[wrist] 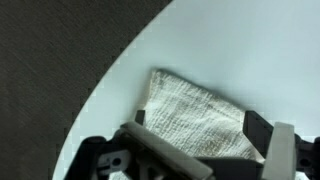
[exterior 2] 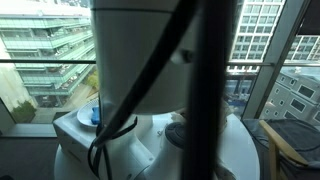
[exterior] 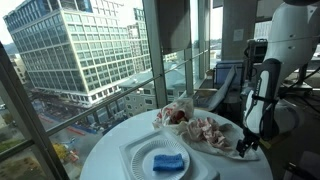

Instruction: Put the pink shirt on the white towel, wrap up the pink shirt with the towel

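Observation:
In an exterior view a heap of pink shirt [exterior: 180,116] and white towel [exterior: 213,132] lies on the round white table [exterior: 110,150], towards its right side. My gripper [exterior: 246,146] hangs at the right end of the heap, low over the table's edge. In the wrist view the gripper [wrist: 198,124] is open, its two fingers standing either side of a corner of the white woven towel [wrist: 190,108]. The pink shirt does not show in the wrist view. In an exterior view [exterior 2: 150,60] the arm fills most of the picture and hides the cloth.
A white round plate [exterior: 140,152] holding a blue item [exterior: 168,162] sits at the table's front; it also shows as a plate [exterior 2: 84,118] behind the arm. The table edge [wrist: 105,90] runs close to the towel, with dark floor beyond. Windows surround the table.

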